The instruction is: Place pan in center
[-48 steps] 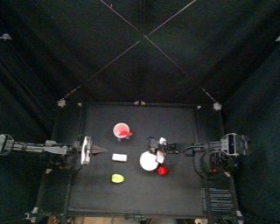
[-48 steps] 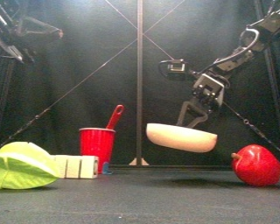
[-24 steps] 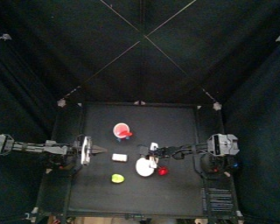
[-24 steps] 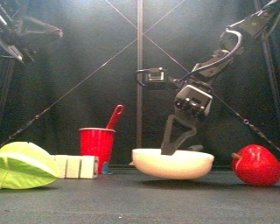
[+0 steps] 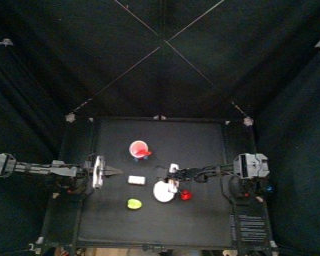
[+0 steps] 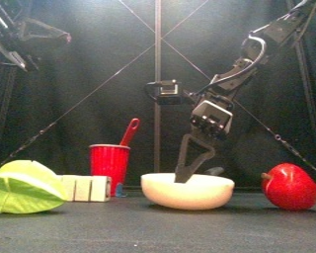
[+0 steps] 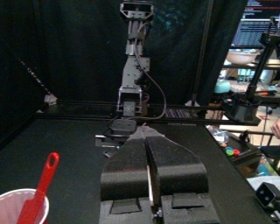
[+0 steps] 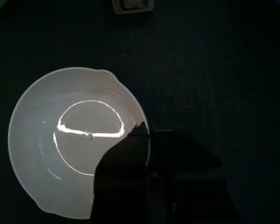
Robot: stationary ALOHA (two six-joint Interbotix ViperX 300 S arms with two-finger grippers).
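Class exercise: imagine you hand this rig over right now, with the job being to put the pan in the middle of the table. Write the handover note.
Right gripper: down at the pan's rim, jaws close together over the rim; release not clearly finished.
Left gripper: shut, parked at the table's left side, holding nothing.
Pan: resting on the table, roughly mid-table, slightly toward the front, between the red cup and the red fruit.
Done: pan set down on the tabletop.
Left: open fully, lift the right arm clear, check the pan sits centred.
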